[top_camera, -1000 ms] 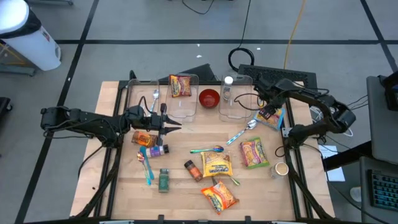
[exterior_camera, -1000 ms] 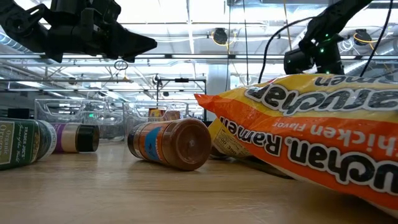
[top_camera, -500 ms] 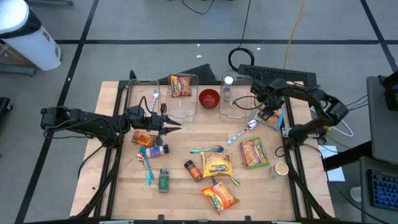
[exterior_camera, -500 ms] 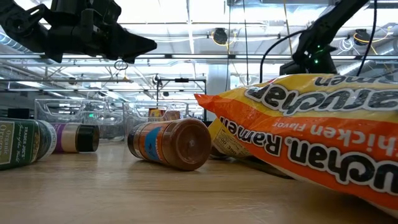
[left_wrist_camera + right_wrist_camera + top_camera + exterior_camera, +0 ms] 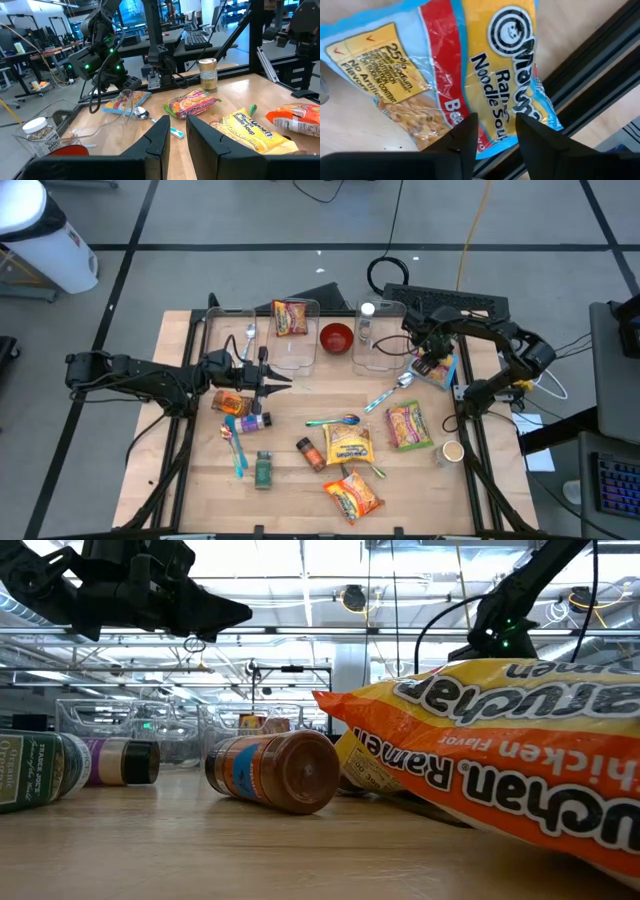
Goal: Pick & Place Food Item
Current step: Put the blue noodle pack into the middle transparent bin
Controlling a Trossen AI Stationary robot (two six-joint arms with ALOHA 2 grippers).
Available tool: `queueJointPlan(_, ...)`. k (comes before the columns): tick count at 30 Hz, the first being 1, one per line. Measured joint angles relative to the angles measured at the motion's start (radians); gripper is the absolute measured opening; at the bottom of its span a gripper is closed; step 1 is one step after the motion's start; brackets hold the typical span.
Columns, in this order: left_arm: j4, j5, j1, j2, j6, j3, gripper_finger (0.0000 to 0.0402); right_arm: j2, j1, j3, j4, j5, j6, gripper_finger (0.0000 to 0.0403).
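A blue, red and yellow ramen packet (image 5: 440, 367) (image 5: 470, 65) lies flat on the table at the far right, next to the black frame rail. My right gripper (image 5: 428, 360) (image 5: 492, 132) points steeply down over it, open, both fingers over the packet's end nearest the rail. My left gripper (image 5: 285, 383) (image 5: 178, 132) hangs level above the table's left half, pointing right. Only a narrow gap separates its fingers, with nothing in it. My right gripper comes at the packet's rail-side end (image 5: 495, 107) from above, fingers pointing down. I cannot tell whether the fingertips touch the wrapper. The packet lies flat on the table.
Three clear bins (image 5: 292, 340) (image 5: 382, 340) stand at the far edge with a red bowl (image 5: 336, 337) between them. One bin holds a ramen packet (image 5: 290, 317), another a jar (image 5: 366, 320). More ramen packets (image 5: 408, 425) (image 5: 348, 445) (image 5: 353, 495), spice bottles (image 5: 310, 452), spoons and a can (image 5: 452, 451) lie about.
My right gripper has sunk toward the ramen packet at the far right and tipped more steeply downward; its arm has swung a little toward the far edge. The packet has stayed where it was.
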Motion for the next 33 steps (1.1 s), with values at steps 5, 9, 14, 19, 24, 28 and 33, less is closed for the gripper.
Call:
queueJointPlan(5, -0.001, 0.0, 0.0, 0.0, -0.001, 0.0, 0.0072, 0.0, 0.0, 0.0, 0.004, 0.003, -0.003, 0.0083)
queueJointPlan(9, -0.001, 0.0, 0.0, 0.0, -0.002, 0.0, 0.0072, 0.0, -0.002, 0.0, 0.003, 0.003, -0.011, 0.0057)
queueJointPlan(14, -0.001, 0.0, 0.0, 0.0, -0.003, 0.0, 0.0072, 0.0, -0.011, 0.0, 0.0, 0.002, -0.043, 0.0019)
queueJointPlan(19, -0.001, 0.0, 0.0, 0.0, -0.003, 0.0, 0.0072, 0.0, -0.012, 0.0, -0.001, 0.002, -0.075, 0.0004)
queueJointPlan(24, -0.001, 0.0, 0.0, 0.0, -0.003, 0.0, 0.0072, 0.0, -0.012, 0.0, -0.023, 0.006, -0.115, 0.0001)
queueJointPlan(28, 0.001, 0.0, 0.0, 0.0, -0.002, 0.0, 0.0072, -0.024, -0.009, -0.001, -0.046, 0.054, -0.121, 0.0)
queueJointPlan(33, 0.005, 0.0, 0.0, 0.0, 0.003, 0.0, 0.0072, -0.087, -0.003, -0.001, -0.056, 0.055, -0.132, 0.0)
